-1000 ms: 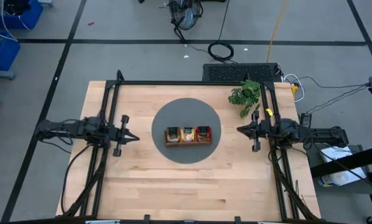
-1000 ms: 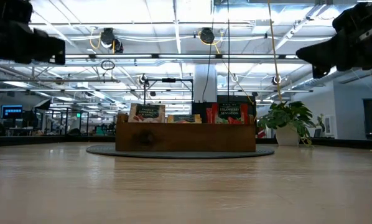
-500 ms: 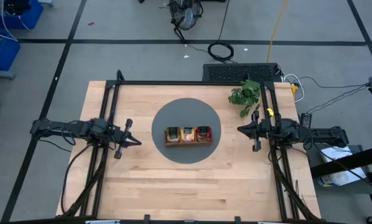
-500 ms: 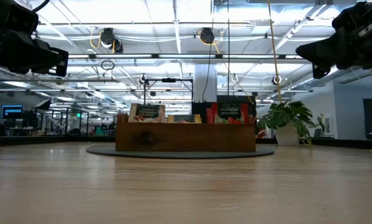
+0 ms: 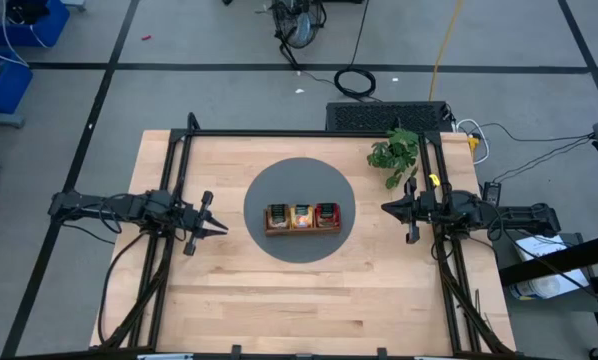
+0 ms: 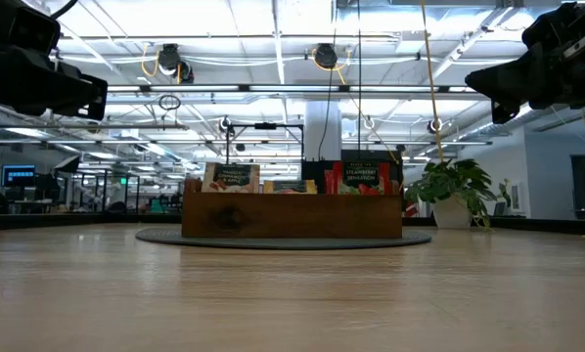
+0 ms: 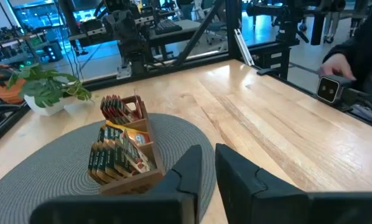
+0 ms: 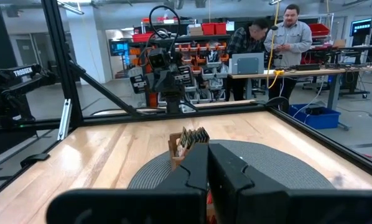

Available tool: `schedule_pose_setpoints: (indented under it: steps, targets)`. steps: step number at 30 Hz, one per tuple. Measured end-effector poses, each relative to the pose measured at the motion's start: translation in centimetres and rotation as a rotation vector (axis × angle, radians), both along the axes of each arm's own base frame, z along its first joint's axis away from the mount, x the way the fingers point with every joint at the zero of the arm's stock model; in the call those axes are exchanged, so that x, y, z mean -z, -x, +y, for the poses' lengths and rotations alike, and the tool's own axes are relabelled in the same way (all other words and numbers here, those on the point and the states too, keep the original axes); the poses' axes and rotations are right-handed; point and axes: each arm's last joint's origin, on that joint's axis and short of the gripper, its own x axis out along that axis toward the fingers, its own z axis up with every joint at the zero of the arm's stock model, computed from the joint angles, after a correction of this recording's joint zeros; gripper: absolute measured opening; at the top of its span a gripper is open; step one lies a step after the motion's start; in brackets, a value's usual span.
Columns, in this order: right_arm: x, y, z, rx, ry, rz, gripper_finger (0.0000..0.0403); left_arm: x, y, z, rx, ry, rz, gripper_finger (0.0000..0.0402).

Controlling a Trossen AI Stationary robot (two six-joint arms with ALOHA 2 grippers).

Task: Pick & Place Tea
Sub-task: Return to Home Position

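High view: I am holding my left gripper (image 5: 219, 227) over the left side of the table (image 5: 279, 310) and my right gripper (image 5: 387, 208) over its right side. Both are well apart from the wooden tray (image 5: 302, 231), which is sitting on the round grey mat (image 5: 269, 180) in the middle. In the wrist views my fingers on each arm are standing narrow, almost together, with nothing between them.

The tea sachets (image 5: 302, 214) are all standing on edge in the tray's three compartments: green ones in the one nearest my left arm, orange-yellow ones in the middle, red ones nearest my right arm. I am seeing none lying loose on the wood or the mat, so I am judging the sorting done.

If I had to lift one again, I would expect it to be very light, thin and bendy — a flat envelope that buckles under a hard squeeze and slides if pinched too softly. The place to take it is the top edge, which is showing above the tray wall in the low view, with one finger on each flat face. They are packed close, so a neighbour may come up with it — and the tray itself looks light enough to shift.
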Motion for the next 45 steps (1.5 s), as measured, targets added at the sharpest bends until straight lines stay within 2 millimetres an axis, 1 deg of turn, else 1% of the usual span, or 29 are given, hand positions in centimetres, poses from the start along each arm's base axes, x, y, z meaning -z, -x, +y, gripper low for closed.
schedule_pose_setpoints:
  steps: [6, 19, 31, 40, 45]
  targets:
    - [0.00, 0.00, 0.00, 0.000, 0.000, 0.000, 0.0000, -0.01, 0.00, 0.00, 0.000, 0.000, -0.001, 0.0062]
    - [0.00, 0.00, 0.00, -0.001, 0.000, 0.000, 0.0000, 0.00, 0.00, 0.00, 0.000, 0.000, -0.001, 0.0040]
    - [0.00, 0.00, 0.00, -0.001, 0.000, 0.000, 0.0000, 0.00, 0.00, 0.00, -0.001, 0.000, -0.001, 0.0057]
    - [0.01, 0.00, 0.00, -0.001, 0.000, 0.001, 0.0000, 0.00, 0.00, 0.00, -0.001, 0.000, -0.002, 0.0052]
    - [0.01, 0.00, 0.00, -0.001, 0.000, 0.001, 0.0000, 0.00, 0.00, 0.00, -0.001, 0.000, -0.002, 0.0058]
